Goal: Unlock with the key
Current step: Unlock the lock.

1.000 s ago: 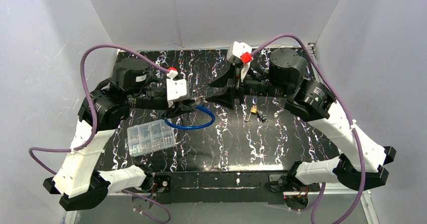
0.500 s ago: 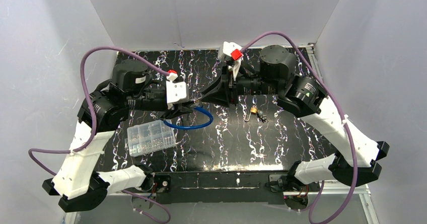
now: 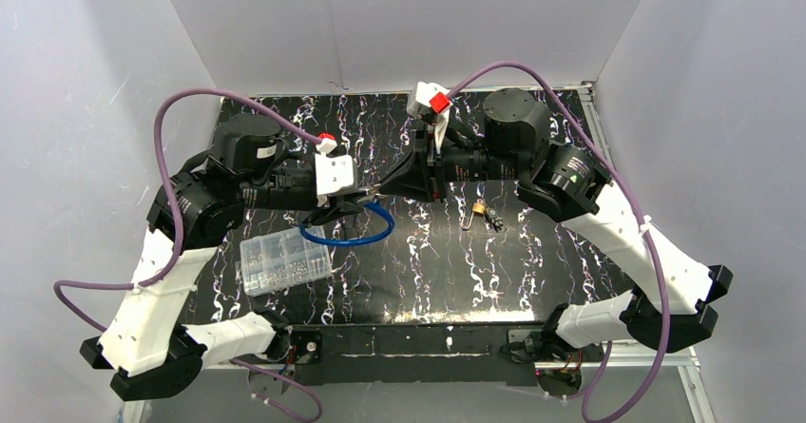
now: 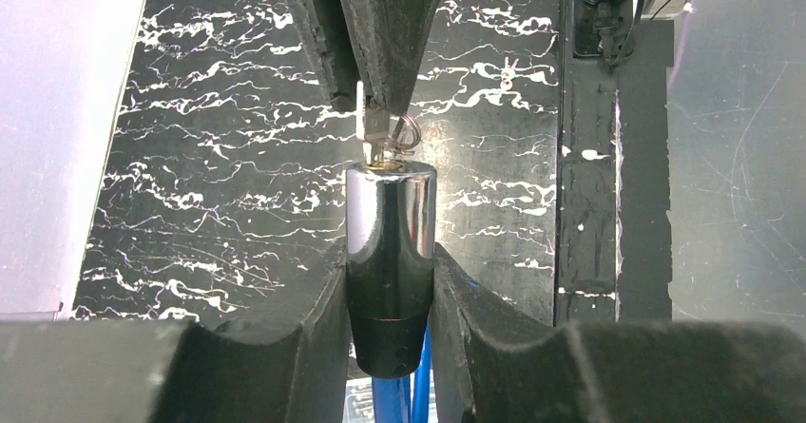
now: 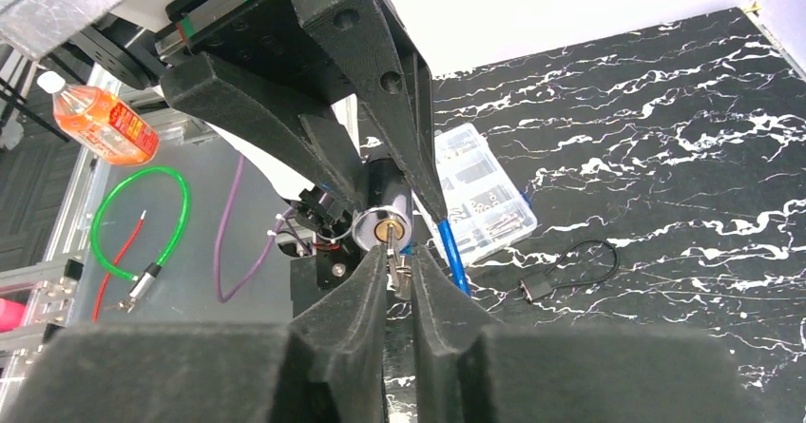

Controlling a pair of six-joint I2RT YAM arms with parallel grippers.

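Observation:
My left gripper is shut on the cable lock, a black and chrome barrel held level above the table. Its blue cable hangs below in a loop. A small silver key with a wire ring sticks out of the brass keyhole at the barrel's end. My right gripper faces the barrel head-on. Its two black fingers are pressed against either side of the key's head. In the top view the two grippers meet tip to tip at mid-table, left gripper against right gripper.
A clear plastic box of small parts lies on the marble-patterned table, below the left gripper. A small brass padlock with keys lies right of centre. A black tag on a cord loop lies near the box.
My right arm slid left toward the lock and its fingers closed in around the key. The blue cable loop swung a little to the left. The left gripper kept its hold.

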